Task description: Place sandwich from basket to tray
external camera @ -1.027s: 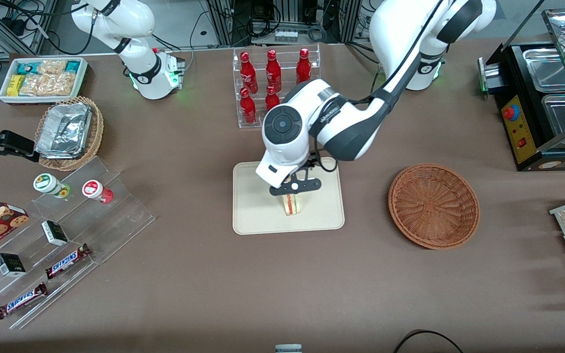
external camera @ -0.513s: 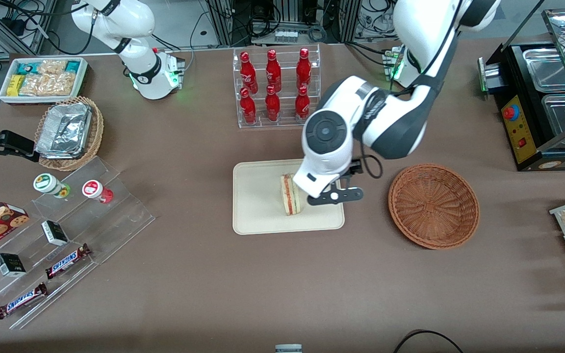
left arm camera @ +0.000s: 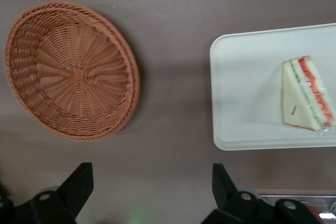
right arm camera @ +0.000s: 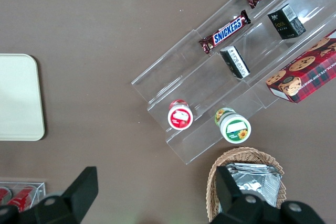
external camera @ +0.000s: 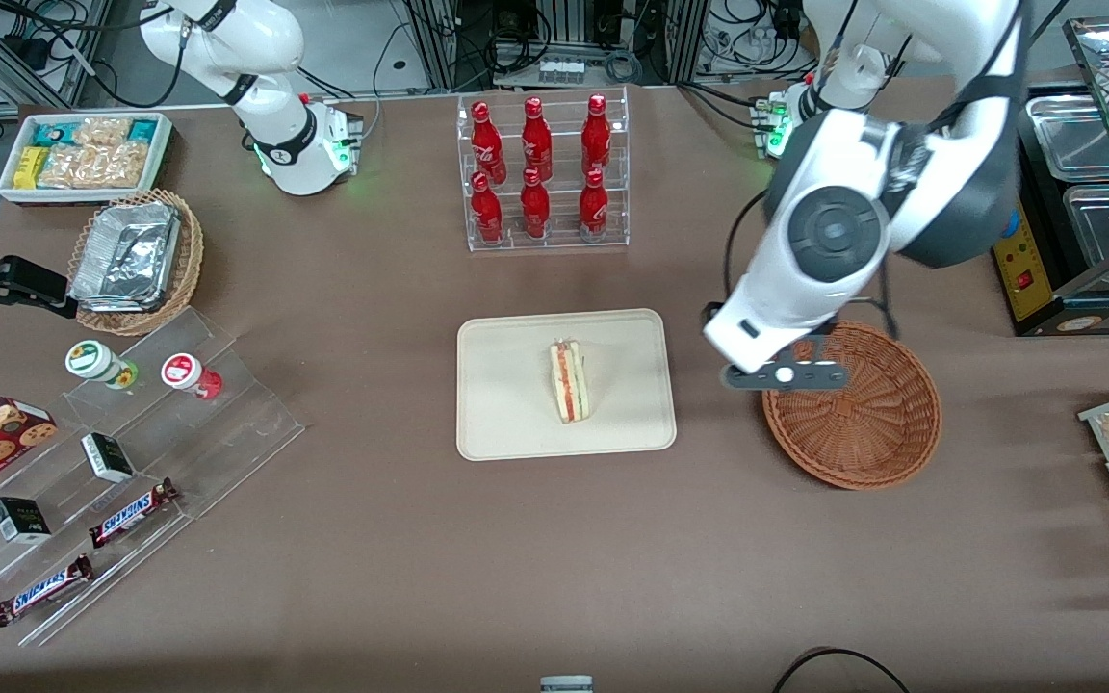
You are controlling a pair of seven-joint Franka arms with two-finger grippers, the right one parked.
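Sandwich (external camera: pixel 569 381) lies on the tray (external camera: pixel 506 423), near its middle, with the long axis running from the front camera toward the bottle rack (external camera: pixel 545 173). The end effector (external camera: pixel 786 374) hangs spread wide and holding nothing above the basket (external camera: pixel 853 433) rim nearest the tray. Sandwich is sideways from it toward the parked arm's end of the worktop (external camera: pixel 420 558), so I judge placing is done.

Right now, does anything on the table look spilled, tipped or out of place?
Nothing stands out. The sandwich lies intact on the tray, the basket sits empty, and the open gripper hovers above the basket's rim.
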